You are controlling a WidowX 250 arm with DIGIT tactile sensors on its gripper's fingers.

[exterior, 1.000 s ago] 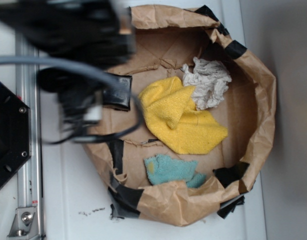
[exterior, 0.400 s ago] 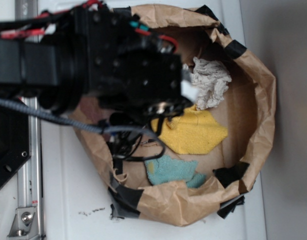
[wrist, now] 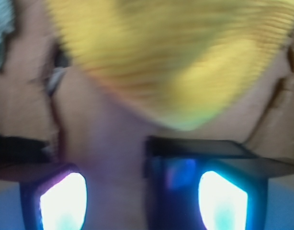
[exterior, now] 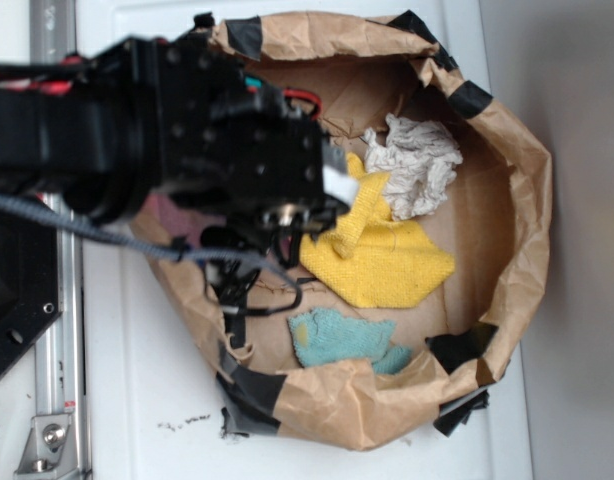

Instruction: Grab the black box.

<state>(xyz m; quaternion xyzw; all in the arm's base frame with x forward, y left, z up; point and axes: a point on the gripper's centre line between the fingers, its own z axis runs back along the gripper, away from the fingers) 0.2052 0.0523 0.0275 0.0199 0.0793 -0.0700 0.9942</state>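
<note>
In the wrist view the claw [wrist: 135, 191] stands wide, nothing held. Its left finger [wrist: 56, 201] has a strip of black tape [wrist: 17, 146] just beyond it, and bare brown paper of the bag [wrist: 108, 143] shows in the gap. Right of the gap, the box [wrist: 195, 147] lies hard against the right finger [wrist: 223, 201]. It looks like a low, dark slab, glossy enough to throw back the blue glow, with its long edge running across the claw's reach. Its near corner seems to sit just inside the gap rather than centred. As I judge it, the grab turns on a small shift to the right, so that both fingers straddle the slab. The yellow cloth [wrist: 175, 62] is farther ahead, blurred. From outside, the arm [exterior: 187, 140] covers the claw and the box
</note>
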